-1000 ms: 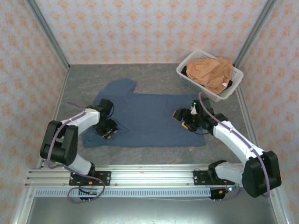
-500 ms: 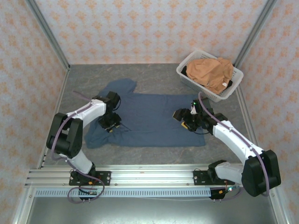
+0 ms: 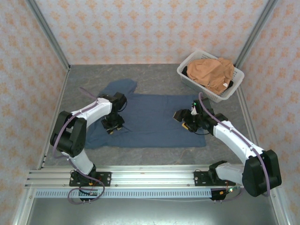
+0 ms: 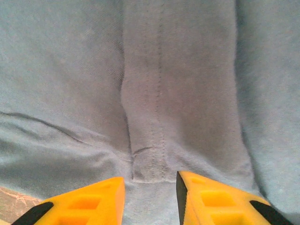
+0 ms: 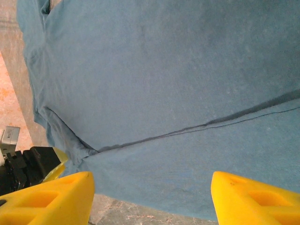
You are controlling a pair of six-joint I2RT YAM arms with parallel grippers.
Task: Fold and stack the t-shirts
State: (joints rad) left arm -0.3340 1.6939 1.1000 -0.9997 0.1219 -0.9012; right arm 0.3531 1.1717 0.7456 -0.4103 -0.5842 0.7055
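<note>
The slate-blue t-shirt point(image 3: 154, 119) lies spread over the middle of the grey table point(image 3: 154, 77), one sleeve pointing toward 11 o'clock. The left gripper point(image 3: 112, 127) sits on its 9 o'clock side, fingers a little apart, with a stitched fold of the cloth running in between them (whether they pinch it I cannot tell). The right gripper point(image 3: 186, 124) is near the shirt's 3 o'clock edge, jaws spread wide and holding nothing. The orange-tan t-shirt point(image 3: 211, 72) sits crumpled in the white basket point(image 3: 197, 84) at 1 o'clock.
</note>
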